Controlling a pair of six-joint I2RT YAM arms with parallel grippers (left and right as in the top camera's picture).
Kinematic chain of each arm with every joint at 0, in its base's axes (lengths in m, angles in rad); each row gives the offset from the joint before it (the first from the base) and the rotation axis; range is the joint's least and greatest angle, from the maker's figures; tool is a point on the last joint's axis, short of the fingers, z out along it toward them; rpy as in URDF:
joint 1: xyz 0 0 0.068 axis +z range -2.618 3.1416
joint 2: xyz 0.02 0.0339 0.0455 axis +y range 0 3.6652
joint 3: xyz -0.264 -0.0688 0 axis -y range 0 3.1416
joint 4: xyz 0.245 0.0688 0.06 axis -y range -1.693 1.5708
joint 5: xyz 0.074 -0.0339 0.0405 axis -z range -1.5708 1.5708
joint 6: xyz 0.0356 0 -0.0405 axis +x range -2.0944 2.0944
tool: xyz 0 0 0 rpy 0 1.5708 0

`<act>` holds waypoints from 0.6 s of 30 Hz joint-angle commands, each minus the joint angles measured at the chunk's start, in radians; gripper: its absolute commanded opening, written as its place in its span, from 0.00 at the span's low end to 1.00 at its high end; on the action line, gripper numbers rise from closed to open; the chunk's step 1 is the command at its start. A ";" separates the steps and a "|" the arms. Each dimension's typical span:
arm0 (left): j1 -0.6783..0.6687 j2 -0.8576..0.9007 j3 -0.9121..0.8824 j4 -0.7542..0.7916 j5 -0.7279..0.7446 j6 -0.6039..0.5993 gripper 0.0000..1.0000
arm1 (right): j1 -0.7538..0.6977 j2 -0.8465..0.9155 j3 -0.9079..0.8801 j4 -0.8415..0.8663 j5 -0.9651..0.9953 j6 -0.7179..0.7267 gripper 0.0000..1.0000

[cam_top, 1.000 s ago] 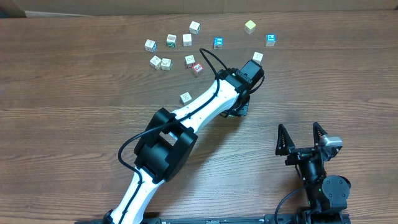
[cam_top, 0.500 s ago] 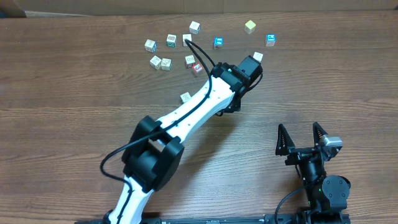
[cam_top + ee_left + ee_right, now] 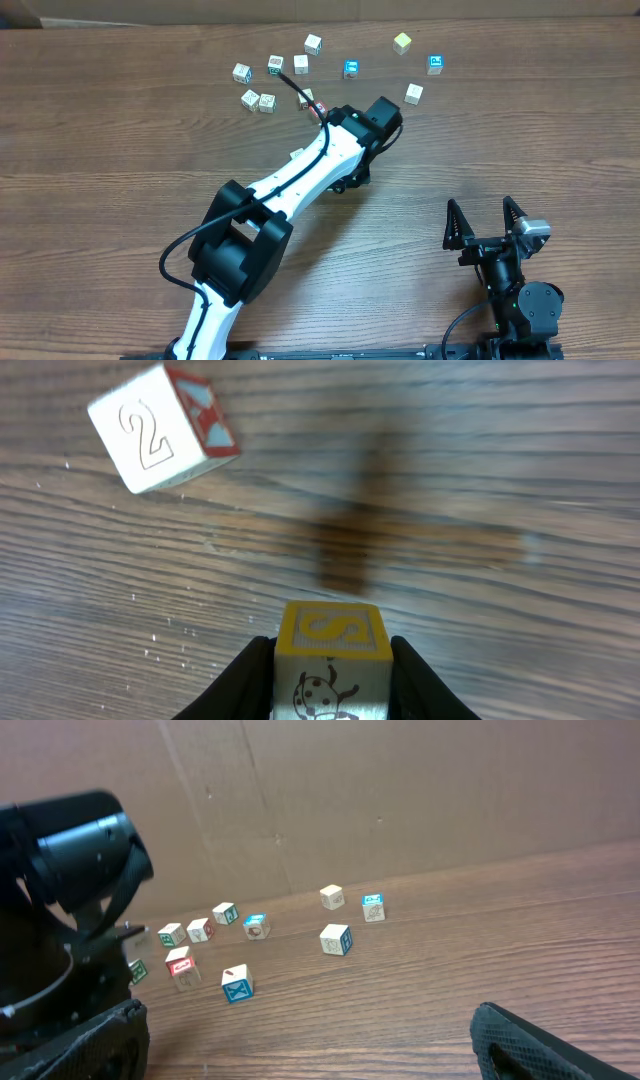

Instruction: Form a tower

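Note:
My left gripper (image 3: 332, 672) is shut on a pale wooden cube (image 3: 332, 650) with a yellow S on top and a ladybird drawn on its near face. The cube hangs just above the bare wood. A loose cube marked 2 (image 3: 160, 428), with a red side, lies ahead to the left. From overhead the left gripper (image 3: 352, 178) is mostly hidden under its own wrist. My right gripper (image 3: 484, 225) stands open at the front right with nothing between its fingers (image 3: 505, 1040). No tower shows in any view.
Several loose cubes lie scattered at the back of the table, among them a blue one (image 3: 351, 68), a yellow-green one (image 3: 402, 42) and a plain one (image 3: 414, 93). A cardboard wall (image 3: 400, 790) closes off the far edge.
The left arm has swung to the left, carrying its cube along. The right arm has stayed still.

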 commanded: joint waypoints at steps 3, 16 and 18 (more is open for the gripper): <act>0.023 -0.002 -0.081 0.037 0.023 -0.021 0.30 | 0.006 -0.010 -0.010 0.004 0.005 -0.008 1.00; 0.048 -0.002 -0.092 0.098 0.118 0.084 0.28 | 0.006 -0.010 -0.010 0.004 0.005 -0.008 1.00; 0.048 -0.002 -0.092 0.099 0.117 0.084 0.28 | 0.006 -0.010 -0.010 0.004 0.005 -0.008 1.00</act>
